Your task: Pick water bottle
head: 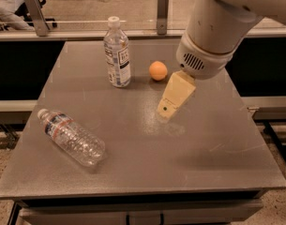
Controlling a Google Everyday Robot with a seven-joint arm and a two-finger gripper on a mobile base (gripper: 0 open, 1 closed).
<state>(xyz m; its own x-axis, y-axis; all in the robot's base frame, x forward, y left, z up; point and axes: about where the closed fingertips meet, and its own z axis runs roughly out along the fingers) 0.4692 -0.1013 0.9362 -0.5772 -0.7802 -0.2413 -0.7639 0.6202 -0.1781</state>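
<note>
The water bottle (71, 137) lies on its side at the front left of the grey table (147, 168). It is clear and ribbed, with a red-and-blue label band near its neck and its white cap pointing to the back left. My gripper (166, 110) hangs from the white arm at the upper right, above the middle of the table. It is well to the right of the lying bottle and holds nothing I can see.
A smoother bottle (117, 53) with a large white printed label stands upright at the back of the table. An orange ball (158, 71) lies to its right, just behind my gripper. A rail with metal posts (162, 6) runs behind the table.
</note>
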